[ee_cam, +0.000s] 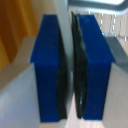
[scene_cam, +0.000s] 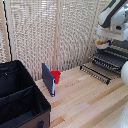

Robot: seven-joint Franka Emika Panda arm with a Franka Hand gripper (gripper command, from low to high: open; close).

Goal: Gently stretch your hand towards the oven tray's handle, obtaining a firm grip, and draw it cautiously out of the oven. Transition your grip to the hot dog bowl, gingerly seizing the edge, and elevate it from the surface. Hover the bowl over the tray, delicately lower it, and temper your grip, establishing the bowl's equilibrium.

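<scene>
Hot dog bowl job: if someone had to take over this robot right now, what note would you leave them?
Gripper: shut on the hot dog bowl; the wrist view shows its blue fingers pinching a thin pale rim.
Oven tray: pulled out, with its handle at the front.
Bowl: held up over the tray, apparently not resting on it.
Done: tray drawn out, bowl lifted.
Left: lower the bowl onto the tray, open the gripper, check that the bowl sits steady.

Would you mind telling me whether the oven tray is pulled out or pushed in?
Pulled out: the oven tray extends forward over the table, its handle leading. The hot dog bowl sits higher, near the arm.
</scene>
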